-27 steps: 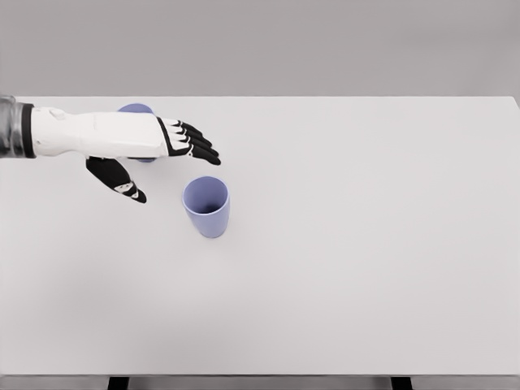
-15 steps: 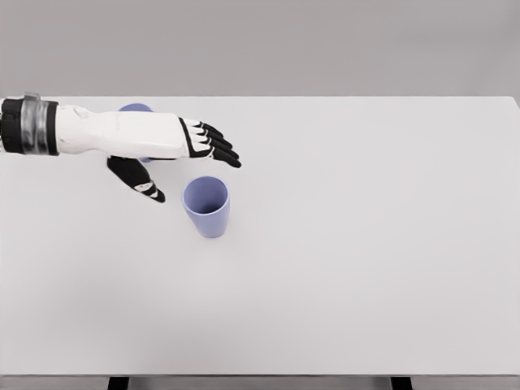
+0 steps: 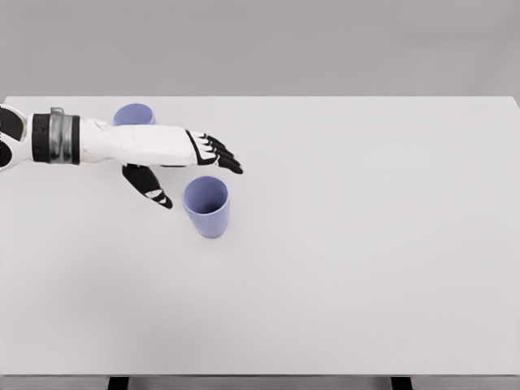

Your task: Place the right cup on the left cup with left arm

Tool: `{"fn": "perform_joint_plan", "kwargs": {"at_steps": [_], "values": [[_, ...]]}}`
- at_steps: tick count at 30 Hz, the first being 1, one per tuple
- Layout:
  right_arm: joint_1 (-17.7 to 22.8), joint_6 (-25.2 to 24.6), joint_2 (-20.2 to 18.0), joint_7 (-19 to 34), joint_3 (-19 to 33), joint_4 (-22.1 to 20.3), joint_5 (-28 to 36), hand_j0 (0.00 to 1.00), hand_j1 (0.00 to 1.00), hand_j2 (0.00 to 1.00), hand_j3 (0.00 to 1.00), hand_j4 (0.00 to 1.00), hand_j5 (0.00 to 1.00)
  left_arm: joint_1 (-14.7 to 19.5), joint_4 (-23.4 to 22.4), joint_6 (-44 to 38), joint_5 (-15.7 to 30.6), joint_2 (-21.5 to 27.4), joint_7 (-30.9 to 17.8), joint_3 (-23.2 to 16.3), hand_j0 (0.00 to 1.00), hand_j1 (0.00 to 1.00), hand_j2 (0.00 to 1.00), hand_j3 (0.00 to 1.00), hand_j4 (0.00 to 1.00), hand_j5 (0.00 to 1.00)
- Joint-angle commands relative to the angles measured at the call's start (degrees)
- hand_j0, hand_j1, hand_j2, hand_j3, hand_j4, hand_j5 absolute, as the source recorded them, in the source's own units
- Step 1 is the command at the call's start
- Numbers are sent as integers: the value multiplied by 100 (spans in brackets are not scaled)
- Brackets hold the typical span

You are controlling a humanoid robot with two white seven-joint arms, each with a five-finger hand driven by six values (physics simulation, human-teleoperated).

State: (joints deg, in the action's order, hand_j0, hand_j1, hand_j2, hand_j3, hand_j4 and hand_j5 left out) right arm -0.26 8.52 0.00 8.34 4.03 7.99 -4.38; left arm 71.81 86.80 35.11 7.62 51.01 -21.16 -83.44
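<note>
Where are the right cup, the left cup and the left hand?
right cup (image 3: 206,207), head view, inner wall below rim.
left cup (image 3: 133,114), head view, visible rim.
left hand (image 3: 180,154), head view, back of hand.

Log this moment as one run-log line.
left hand: open, beside near lavender plastic cup, not touching | far lavender cup: behind forearm | white table | grasp: not yet

We get bright, even, diffuse light; the white table (image 3: 341,268) shows no glare. Shadows are faint, maybe a soft smudge under the arm (image 3: 122,142). Render slightly soft, no visible edge distortion.
</note>
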Motion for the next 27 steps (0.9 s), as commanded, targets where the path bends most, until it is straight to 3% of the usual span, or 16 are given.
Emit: {"fn": "perform_joint_plan", "kwargs": {"at_steps": [1, 8, 16, 17, 19, 22, 27], "values": [[0, 0, 0, 1, 2, 1, -1, 100, 100, 100, 100, 100, 100, -9, -128, -11, 29, -73, 7, 12, 100, 100, 100, 100, 100, 100], [0, 0, 0, 1, 2, 1, -1, 100, 100, 100, 100, 100, 100, -150, -304, -11, 21, -372, -11, 12, 100, 100, 100, 100, 100, 100], [0, 0, 0, 1, 2, 1, -1, 100, 100, 100, 100, 100, 100, -167, -312, -11, 21, -319, -11, 12, 100, 100, 100, 100, 100, 100], [0, 0, 0, 1, 2, 1, -1, 100, 100, 100, 100, 100, 100, -176, -330, -11, -14, -319, -2, 3, 100, 100, 100, 100, 100, 100], [0, 0, 0, 1, 2, 1, -1, 100, 100, 100, 100, 100, 100, -176, -470, -11, -515, -346, 16, 55, 100, 100, 100, 100, 100, 100], [0, 0, 0, 1, 2, 1, -1, 100, 100, 100, 100, 100, 100, -448, -488, -11, -603, -372, 16, 434, 100, 100, 100, 100, 100, 100], [0, 0, 0, 1, 2, 1, -1, 100, 100, 100, 100, 100, 100, -457, -576, -11, -630, -495, -2, 434, 100, 100, 100, 100, 100, 100]]}}
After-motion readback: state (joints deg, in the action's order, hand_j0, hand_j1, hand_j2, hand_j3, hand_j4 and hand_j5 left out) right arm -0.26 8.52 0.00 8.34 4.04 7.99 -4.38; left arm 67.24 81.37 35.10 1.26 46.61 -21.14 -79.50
